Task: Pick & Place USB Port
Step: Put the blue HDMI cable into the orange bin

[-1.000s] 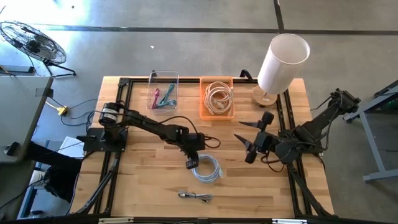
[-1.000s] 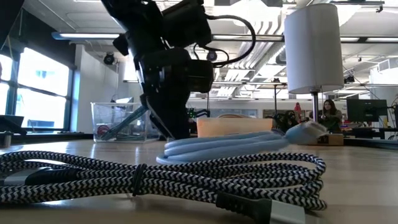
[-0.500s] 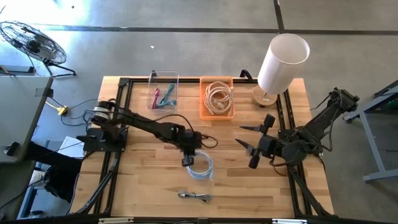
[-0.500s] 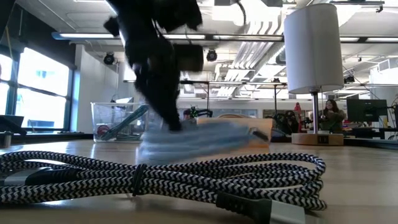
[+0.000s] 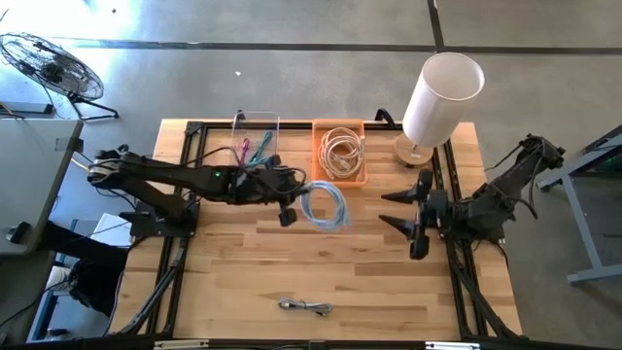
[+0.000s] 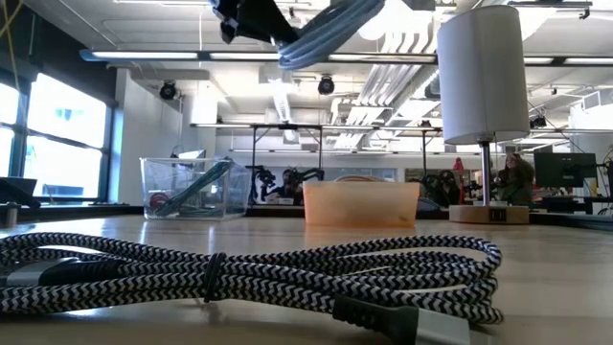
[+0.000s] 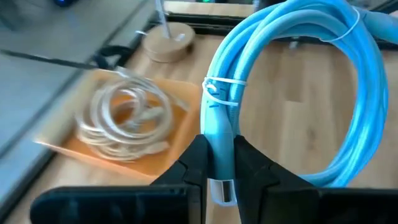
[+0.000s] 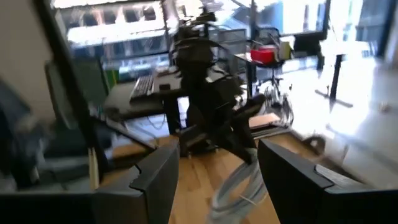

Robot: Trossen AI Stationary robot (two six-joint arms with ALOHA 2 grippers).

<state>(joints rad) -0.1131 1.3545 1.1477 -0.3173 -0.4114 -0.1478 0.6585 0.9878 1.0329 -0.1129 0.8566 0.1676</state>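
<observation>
Cable coil, light blue [image 5: 324,205], is clamped in the left gripper [image 5: 288,212] and held clear of the table, just in front of the orange bin [image 5: 340,179] in the high view. In the left wrist view the two dark fingers [image 7: 194,163] pinch the bundle at its tied section, with a metal plug end showing between them; the coil [image 7: 292,81] fans out beyond the fingertips. Coil is several loops of smooth round cable bound by a thin white tie [image 7: 219,87]. In the low view the coil [image 6: 324,29] and the left gripper [image 6: 251,17] sit at the upper edge, well above the tabletop.

Orange bin holds a coil of cream cable [image 5: 339,150]. Beside it, toward the left arm's side, stands a clear bin [image 5: 255,142] with pink and green cables inside. A black-and-white braided cable [image 5: 304,307] lies near the front edge of the wooden table [image 5: 233,282], well apart from the blue coil; it fills the foreground in the low view [image 6: 249,273].

Right gripper [image 5: 416,216] hovers over the table near its own side rail, fingers part open, holding nothing. White lamp [image 5: 439,97] stands at the far right corner.
</observation>
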